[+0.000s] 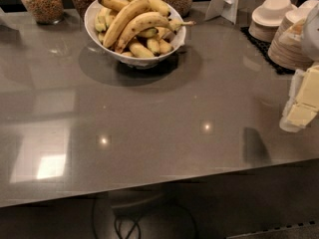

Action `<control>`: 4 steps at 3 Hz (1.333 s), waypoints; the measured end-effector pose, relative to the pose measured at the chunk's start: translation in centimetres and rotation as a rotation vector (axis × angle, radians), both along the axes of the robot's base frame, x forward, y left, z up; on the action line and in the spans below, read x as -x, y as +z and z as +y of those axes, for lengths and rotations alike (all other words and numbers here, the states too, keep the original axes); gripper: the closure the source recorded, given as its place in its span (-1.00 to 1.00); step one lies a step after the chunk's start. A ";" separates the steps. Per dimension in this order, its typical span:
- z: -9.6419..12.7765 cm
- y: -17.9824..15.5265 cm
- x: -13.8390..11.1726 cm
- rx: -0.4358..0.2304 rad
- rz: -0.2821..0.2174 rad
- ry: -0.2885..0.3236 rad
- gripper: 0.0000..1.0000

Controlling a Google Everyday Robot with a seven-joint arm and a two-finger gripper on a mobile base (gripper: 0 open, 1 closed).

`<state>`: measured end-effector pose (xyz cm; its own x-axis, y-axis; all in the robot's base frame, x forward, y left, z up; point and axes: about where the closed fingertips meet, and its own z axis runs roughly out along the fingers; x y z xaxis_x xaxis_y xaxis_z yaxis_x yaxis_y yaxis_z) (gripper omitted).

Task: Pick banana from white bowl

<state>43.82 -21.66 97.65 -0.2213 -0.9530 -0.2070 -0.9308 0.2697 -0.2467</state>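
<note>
The bananas (134, 26) lie heaped in the white bowl (149, 59), the top ones long and spotted, rising above the rim, with shorter ones packed below. One stem pokes out past the bowl's right rim. The bowl stands at the far side of the grey countertop (149, 133), left of centre, and casts a dark reflection on the glossy surface.

Just behind it is a row of glass jars (42, 1) filled with grains or cereal. To its right, at the back edge, is a white upright stand (227, 1). Further right are stacks of small white and beige dishes (271, 14) on a black mat (259, 44).

The gripper (299, 111) shows as pale cream blocks at the right edge of the view, in front of the dishes. It is well apart from the bowl and the bananas, to their right and nearer the camera, and holds nothing. Whether it is parted or closed cannot be made out.
</note>
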 end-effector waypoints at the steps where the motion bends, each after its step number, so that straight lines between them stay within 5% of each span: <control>1: 0.0 0.0 0.0 -0.001 0.000 0.000 -1.00; 2: 0.9 0.5 -1.3 -0.107 -0.058 0.026 -1.00; 4: 6.4 2.9 -8.1 -0.503 -0.225 0.143 -1.00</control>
<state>51.87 -15.24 100.54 0.0042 -0.7424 -0.6699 -0.9061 0.2806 -0.3167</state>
